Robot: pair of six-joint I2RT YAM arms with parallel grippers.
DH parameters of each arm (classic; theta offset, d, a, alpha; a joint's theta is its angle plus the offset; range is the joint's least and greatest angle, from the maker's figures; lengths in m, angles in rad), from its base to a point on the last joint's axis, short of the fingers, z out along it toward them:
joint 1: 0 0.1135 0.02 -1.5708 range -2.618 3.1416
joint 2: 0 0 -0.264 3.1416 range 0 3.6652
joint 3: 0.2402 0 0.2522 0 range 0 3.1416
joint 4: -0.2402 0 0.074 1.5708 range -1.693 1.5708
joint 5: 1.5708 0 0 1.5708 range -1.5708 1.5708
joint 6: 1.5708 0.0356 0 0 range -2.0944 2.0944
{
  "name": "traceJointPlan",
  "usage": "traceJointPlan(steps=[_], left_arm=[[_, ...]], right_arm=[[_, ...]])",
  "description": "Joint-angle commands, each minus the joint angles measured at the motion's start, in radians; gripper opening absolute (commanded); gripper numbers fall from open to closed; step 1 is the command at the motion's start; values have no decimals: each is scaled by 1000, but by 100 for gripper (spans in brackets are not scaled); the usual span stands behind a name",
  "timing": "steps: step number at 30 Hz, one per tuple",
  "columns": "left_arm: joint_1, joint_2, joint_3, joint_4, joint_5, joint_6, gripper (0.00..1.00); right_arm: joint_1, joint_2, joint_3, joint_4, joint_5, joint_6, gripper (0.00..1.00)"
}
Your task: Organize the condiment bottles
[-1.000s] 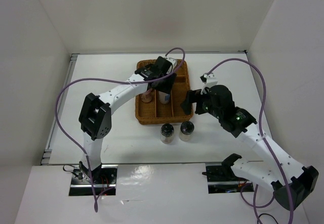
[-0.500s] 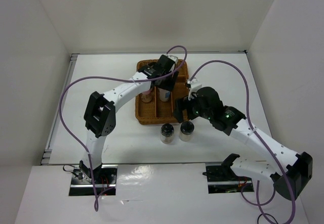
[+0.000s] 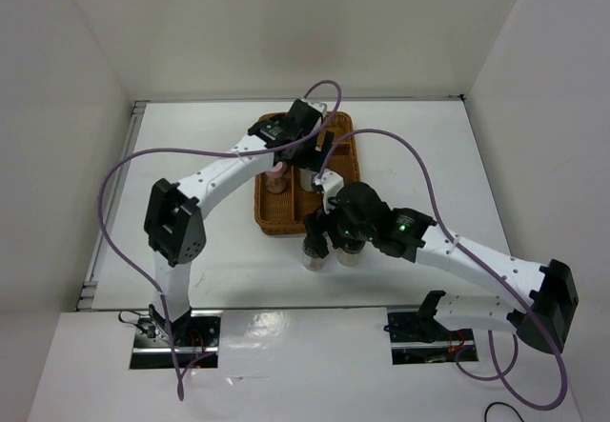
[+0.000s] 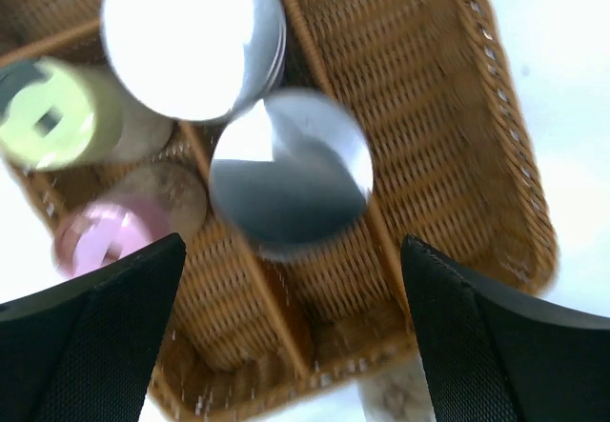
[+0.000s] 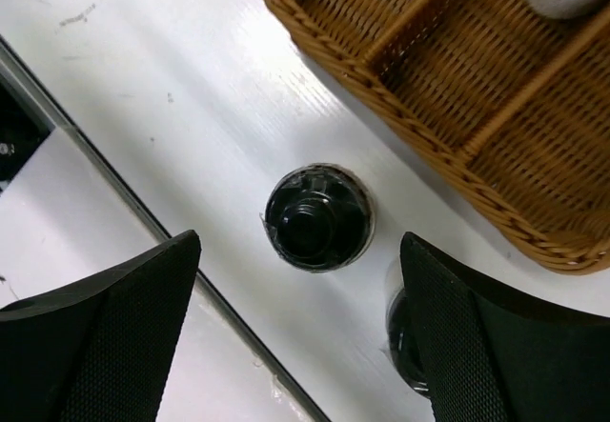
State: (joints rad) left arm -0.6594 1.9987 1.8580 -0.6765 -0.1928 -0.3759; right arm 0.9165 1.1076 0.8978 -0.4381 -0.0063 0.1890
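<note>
Step in hand: getting the shaker jars into the wicker tray (image 3: 272, 222). Four look to be in and two are out on the table (image 3: 191, 155), so I'd call it roughly two thirds done, with the black caps up next.
Left jaws: spread wide over the far end of the tray, fingers (image 4: 95, 346) out at both edges of the wrist view, gripping nothing. The silver-capped jar (image 4: 291, 170) stands free between them.
In the tray: the white-capped jar (image 4: 191, 36) is right up against the silver one, with the yellow-capped jar (image 4: 57, 112) and pink-capped jar (image 4: 100, 236) off to one side. It's a blurry shot, so I can't tell which lane the silver one is in; it looks to be right by a divider.
Right jaws: also spread, hanging over the first black-capped jar (image 5: 315, 217), one finger (image 5: 105, 336) either side with clear gaps, no contact.
Second black-capped jar (image 5: 405, 341): just beside the first, half hidden by the other finger. Both stand just outside the tray's near rim.
Next move (my guess): drop straight down, pinch the jar body below the cap, lift it over the rim and into an empty near lane.
Watch out for: that neighbour jar is close enough to get knocked on the way down.
</note>
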Motion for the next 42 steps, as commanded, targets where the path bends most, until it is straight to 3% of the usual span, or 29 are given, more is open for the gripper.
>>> traceJointPlan(steps=[1,7,16,26,42], left_arm=[[13,-184,-45,-20,36,-47,100],[98,-362,-149,-20,58,-81,100],[271,-580,-315,-20,47,-81,100],[428,-686,-445,22,171,-63,100],[524,-775,-531,31,222,-35,100]], right_arm=[[38,40,35,33,37,4,89],[47,66,35,42,71,26,81],[47,118,26,53,62,35,59],[65,155,53,44,81,44,50],[117,201,122,-40,100,55,5]])
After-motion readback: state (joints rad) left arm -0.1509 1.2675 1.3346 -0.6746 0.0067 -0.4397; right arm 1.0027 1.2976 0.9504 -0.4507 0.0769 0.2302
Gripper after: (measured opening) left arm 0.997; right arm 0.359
